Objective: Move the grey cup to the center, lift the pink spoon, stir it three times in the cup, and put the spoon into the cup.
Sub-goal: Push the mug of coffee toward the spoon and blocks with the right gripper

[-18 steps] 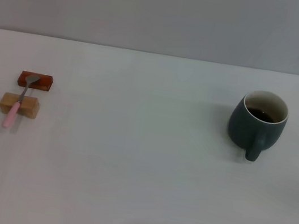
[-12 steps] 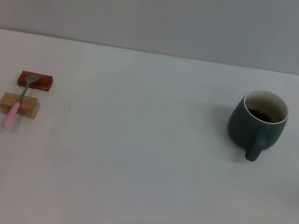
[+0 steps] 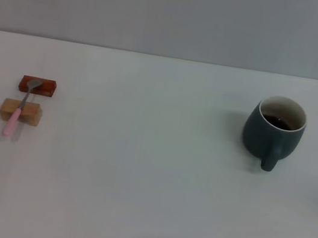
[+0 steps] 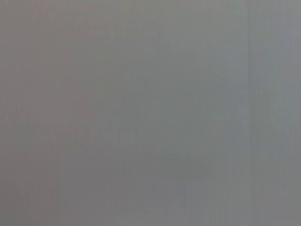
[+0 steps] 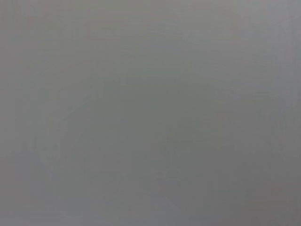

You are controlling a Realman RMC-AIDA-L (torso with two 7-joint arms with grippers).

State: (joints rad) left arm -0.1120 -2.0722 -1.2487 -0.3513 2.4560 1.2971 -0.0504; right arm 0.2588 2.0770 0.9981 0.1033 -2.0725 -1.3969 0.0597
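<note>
head view gives me the whole layout, and neither arm is in it. the grey cup (image 3: pixel 273 131) stands upright toward the right edge of the worktop (image 3: pixel 135 188), handle turned to the near edge, dark liquid showing inside the cream rim. it is well off the middle, so i judge the first step, bringing it to the center, is not yet done.

the pink spoon (image 3: pixel 19 108) is close to the left edge, well apart from the cup. it lies bridged across two small blocks: its metal bowl rests on the red-brown block (image 3: pixel 37 85), farther from me, and its pink handle crosses the tan block (image 3: pixel 20 112) and overhangs toward the near edge. i take that propping as deliberate: the handle is held off the surface, so fingers could close around it without scraping the worktop.

both wrist views show only a flat grey field, nothing i can identify. the left pincer and the right pincer are out of sight everywhere, so i cannot tell how far open either one is or whether it holds anything.

with the handle facing me, i would expect the right arm to reach the cup most easily.
</note>
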